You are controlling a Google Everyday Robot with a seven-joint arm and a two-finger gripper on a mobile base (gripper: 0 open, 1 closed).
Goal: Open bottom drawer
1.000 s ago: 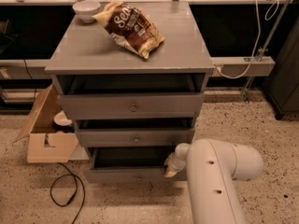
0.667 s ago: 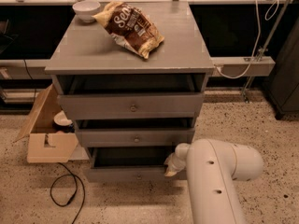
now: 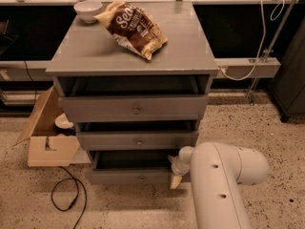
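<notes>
The grey cabinet (image 3: 131,56) has three drawers. The bottom drawer (image 3: 128,176) is the lowest and slimmest. It stands pulled out a little, with its dark inside showing above the front panel. My gripper (image 3: 175,174) is at the right end of the bottom drawer's front, low near the floor. It touches or nearly touches the panel's right corner. My white arm (image 3: 219,180) runs from it toward the lower right. The middle drawer (image 3: 138,140) and the top drawer (image 3: 135,109) also stand slightly out.
A brown chip bag (image 3: 133,28) and a white bowl (image 3: 88,9) lie on the cabinet top. A cardboard box (image 3: 47,137) sits left of the cabinet. A black cable (image 3: 66,197) loops on the floor. A white cable (image 3: 243,71) hangs at right.
</notes>
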